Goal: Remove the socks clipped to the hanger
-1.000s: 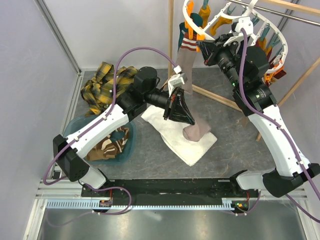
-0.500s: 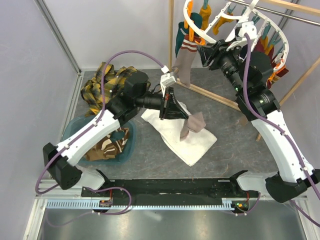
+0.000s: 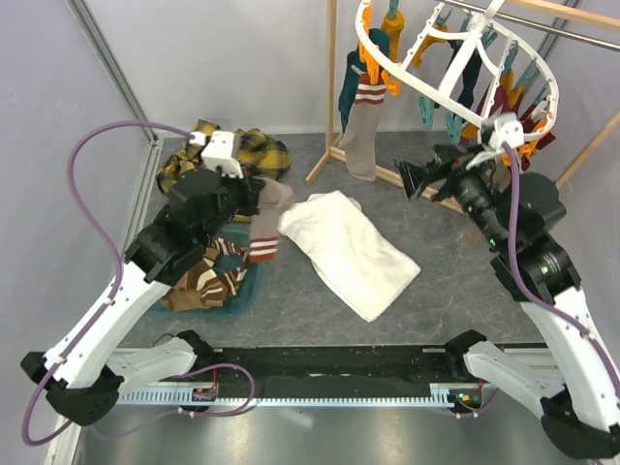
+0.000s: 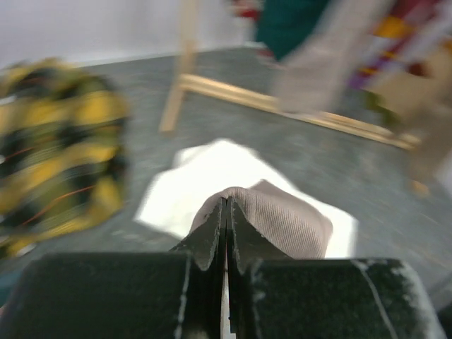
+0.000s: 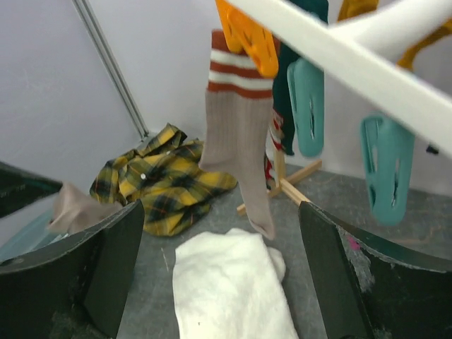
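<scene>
Floor: grey mat (image 3: 291, 320) walled by pale panels, a white towel (image 3: 349, 254) lying mid-floor.
Basin: teal tub (image 3: 232, 308) left of the towel and nearer the arm bases, with striped socks in it.
Left gripper (image 4: 226, 240): left of the towel. Fingers are pinched tight on a tan sock (image 3: 266, 228), which hangs over the tub's far edge.
Right gripper (image 3: 418, 179): right of the towel and beyond it, jaws spread wide, nothing between them.
Next sock (image 5: 240, 148): tan with maroon bands, hanging beyond the towel. Long axis is vertical, the cuff up in an orange clip (image 5: 244, 32).
Bearing: it hangs ahead of the right fingers, so I'd judge that arm much the nearer.
Hanger (image 3: 475, 37): white ring farthest back, above the right gripper, more socks clipped around it.
</scene>
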You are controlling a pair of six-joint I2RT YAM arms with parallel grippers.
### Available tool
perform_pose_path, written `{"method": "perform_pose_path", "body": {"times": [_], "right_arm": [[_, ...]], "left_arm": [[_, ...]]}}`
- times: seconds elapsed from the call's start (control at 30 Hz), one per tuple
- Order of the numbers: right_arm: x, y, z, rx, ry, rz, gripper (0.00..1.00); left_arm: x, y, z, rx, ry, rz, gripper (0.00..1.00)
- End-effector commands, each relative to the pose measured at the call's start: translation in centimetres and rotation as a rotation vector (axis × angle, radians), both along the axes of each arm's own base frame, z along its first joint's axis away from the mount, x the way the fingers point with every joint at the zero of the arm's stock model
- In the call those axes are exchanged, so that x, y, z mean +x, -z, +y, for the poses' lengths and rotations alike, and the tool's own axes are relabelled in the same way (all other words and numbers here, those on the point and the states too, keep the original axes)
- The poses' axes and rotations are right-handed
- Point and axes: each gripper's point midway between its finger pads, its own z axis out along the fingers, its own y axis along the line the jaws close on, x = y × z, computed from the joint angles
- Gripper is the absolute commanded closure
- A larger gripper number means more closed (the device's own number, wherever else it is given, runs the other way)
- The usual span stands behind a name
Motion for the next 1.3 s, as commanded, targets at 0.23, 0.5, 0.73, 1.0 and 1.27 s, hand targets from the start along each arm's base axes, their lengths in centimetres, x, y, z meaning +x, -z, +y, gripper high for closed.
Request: {"method": "perform_pose_path", "body": {"times": [0.23, 0.5, 0.73, 1.0, 1.27], "right_arm": [[-2.9, 5.6, -1.1, -0.082, -0.025, 0.064, 0.02], [-2.1, 6.8, -2.3, -0.169, 0.042, 0.075, 0.02], [-1.3, 8.2, -1.8, -0.211, 0.027, 0.092, 0.02], [-0.5, 7.8, -1.5, -0.199, 0.038, 0.136, 0.02], [-0.2, 8.2, -2.1, -0.187, 0.082, 0.174, 0.02]], "left_arm": [[-0.3, 5.3, 21.6, 0.253, -0.916, 0.094, 0.98], [-1.2, 7.2, 24.3, 0.303, -1.031, 0.158, 0.98], [-3.4, 14.2, 26.0, 0.193, -1.253, 0.318, 0.98], [-5.3, 12.1, 28.6, 0.172, -1.469, 0.261, 0.98], [-6.6, 22.0, 25.9, 0.115, -1.416, 0.534, 0.98]]}}
